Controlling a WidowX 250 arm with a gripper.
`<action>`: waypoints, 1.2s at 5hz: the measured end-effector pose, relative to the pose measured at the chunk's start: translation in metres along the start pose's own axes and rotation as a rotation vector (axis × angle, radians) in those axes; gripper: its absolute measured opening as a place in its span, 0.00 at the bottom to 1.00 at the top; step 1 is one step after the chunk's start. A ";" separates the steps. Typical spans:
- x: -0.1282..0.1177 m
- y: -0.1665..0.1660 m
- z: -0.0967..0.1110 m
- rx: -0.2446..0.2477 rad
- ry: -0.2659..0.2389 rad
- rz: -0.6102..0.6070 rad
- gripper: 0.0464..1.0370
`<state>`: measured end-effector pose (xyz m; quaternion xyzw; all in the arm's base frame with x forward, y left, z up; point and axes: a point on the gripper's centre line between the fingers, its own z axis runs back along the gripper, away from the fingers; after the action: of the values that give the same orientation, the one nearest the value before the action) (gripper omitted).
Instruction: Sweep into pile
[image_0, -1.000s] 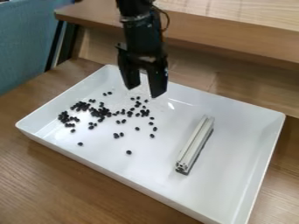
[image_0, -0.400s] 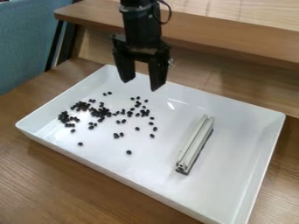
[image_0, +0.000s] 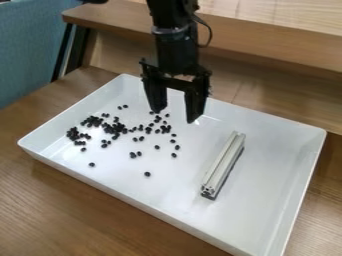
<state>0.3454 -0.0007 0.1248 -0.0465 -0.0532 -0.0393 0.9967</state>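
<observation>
The gripper (image_0: 176, 116) hangs over the far side of the tray (image_0: 280, 175), fingers wide apart. Black beans (image_0: 115, 127) dot its left, a pale bar (image_0: 222, 162) its right.

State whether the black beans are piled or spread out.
Spread out: the black beans lie scattered in the tray, several apart from the denser patches.

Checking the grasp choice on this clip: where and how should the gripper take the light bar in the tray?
Probably around the middle of the bar, from above, with the fingers of the gripper closing across its narrow width onto the two long sides. It lies flat, long and straight, with tray floor on both sides.
</observation>
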 end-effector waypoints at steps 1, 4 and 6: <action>0.003 -0.015 -0.003 -0.005 -0.015 -0.013 0.96; 0.019 -0.036 -0.044 0.042 0.039 0.026 0.96; 0.027 -0.034 -0.072 0.059 0.077 0.060 0.96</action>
<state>0.3771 -0.0434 0.0600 -0.0173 -0.0147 -0.0095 0.9997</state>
